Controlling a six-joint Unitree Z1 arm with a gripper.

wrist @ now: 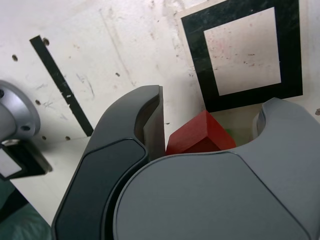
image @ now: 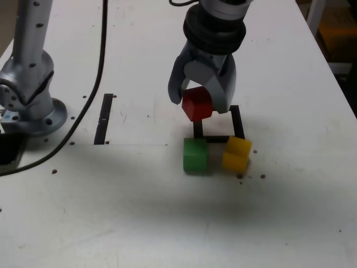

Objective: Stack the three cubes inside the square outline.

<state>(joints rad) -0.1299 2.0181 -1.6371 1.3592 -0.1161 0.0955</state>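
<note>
1. Grey claw (image: 196,100) hanging from the dark arm over the white table (image: 139,212), pinching the red cube (image: 197,104) between its two jaws, clear of the surface.
2. Red cube held tilted, one corner toward the wrist camera (wrist: 200,136), in front of the square outline (image: 236,114) as the exterior view shows it.
3. Square outline of black tape with a pale centre (wrist: 242,52), partly hidden behind claw and red cube in the exterior view, seen whole and unoccupied in the wrist view.
4. Green cube (image: 195,154) resting on the table just outside the outline's near edge, toward the exterior view's left.
5. Yellow cube (image: 237,153) resting beside it toward the exterior view's right, near the outline's near corner, a small gap between the two.
6. Straight strip of black tape (image: 104,118) lying well apart at the exterior view's left, also visible in the wrist view (wrist: 60,82).
7. Silver arm base (image: 30,84) standing at the far left of the exterior view, a black cable (image: 95,84) curving past it across the table.
</note>
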